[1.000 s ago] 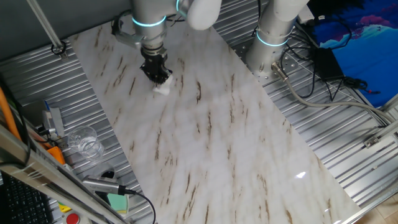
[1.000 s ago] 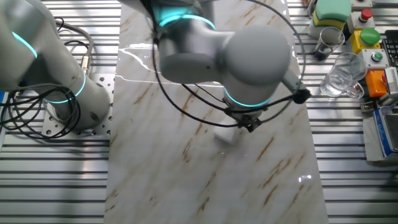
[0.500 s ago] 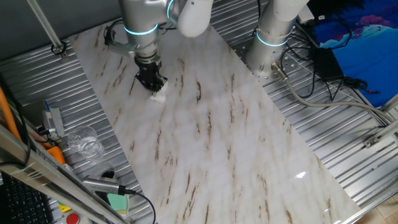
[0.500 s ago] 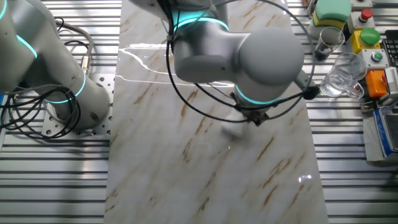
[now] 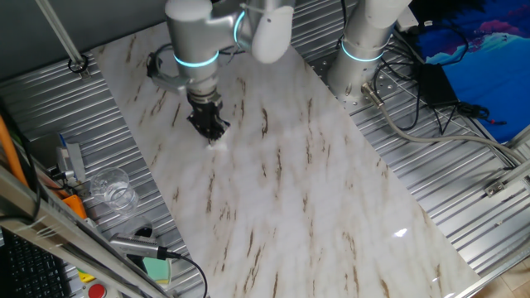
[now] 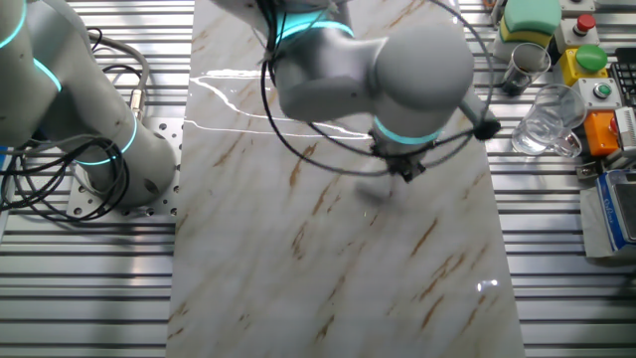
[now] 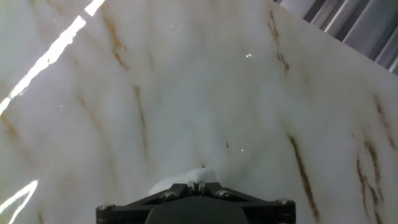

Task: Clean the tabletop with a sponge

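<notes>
The tabletop [image 5: 281, 182] is a long white marble slab with brown streaks; it also shows in the other fixed view [image 6: 328, 259] and fills the hand view [image 7: 205, 93]. My gripper [image 5: 210, 132] points down at the slab's far left part and is shut on the sponge [image 5: 217, 141], a small white block pressed against the marble. In the hand view the sponge [image 7: 180, 179] shows as a white lump just past the closed jaws of my gripper [image 7: 198, 185]. In the other fixed view my gripper [image 6: 402, 171] is partly hidden by the arm, and the sponge is a faint blur under it.
Ribbed grey metal [image 5: 108, 141] surrounds the slab. A clear glass [image 5: 112, 189], tools and a pale green block [image 5: 156, 268] lie at the left. A second arm's base [image 5: 360, 58] with cables stands at the far right. A button box [image 6: 586, 60] stands by the glass [image 6: 545, 121].
My gripper with the sponge slid left on the slab half a second ago, then came back right and a little nearer.
</notes>
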`<state>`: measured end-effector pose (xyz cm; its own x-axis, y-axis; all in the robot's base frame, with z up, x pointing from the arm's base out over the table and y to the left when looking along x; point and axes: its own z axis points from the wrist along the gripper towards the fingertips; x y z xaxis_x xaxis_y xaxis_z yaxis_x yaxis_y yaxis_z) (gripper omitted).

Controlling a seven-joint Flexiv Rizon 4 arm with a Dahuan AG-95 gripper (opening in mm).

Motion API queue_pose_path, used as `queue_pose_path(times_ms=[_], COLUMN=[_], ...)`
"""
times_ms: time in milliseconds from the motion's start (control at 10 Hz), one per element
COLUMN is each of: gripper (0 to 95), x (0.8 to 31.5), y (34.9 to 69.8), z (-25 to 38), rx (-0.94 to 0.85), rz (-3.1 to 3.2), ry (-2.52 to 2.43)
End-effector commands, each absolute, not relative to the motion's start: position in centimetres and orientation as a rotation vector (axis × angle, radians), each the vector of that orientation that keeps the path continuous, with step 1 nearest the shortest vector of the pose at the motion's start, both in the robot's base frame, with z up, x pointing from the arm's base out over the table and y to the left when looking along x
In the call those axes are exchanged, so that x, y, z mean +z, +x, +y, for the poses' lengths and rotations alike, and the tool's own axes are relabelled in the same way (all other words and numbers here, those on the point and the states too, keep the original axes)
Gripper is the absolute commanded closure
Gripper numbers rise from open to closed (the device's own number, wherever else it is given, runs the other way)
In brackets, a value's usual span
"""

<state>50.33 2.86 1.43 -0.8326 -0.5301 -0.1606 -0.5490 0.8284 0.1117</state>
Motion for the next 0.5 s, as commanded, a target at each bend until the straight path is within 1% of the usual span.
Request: queue_pose_path(times_ms=[100, 500], gripper=[95.0, 95.0], x=[1.0, 1.5], y=[50.1, 49.8], z=[4.3, 5.6], rx=[0.222, 0.196], rz=[2.903, 2.938], ry=[-0.791, -0.693])
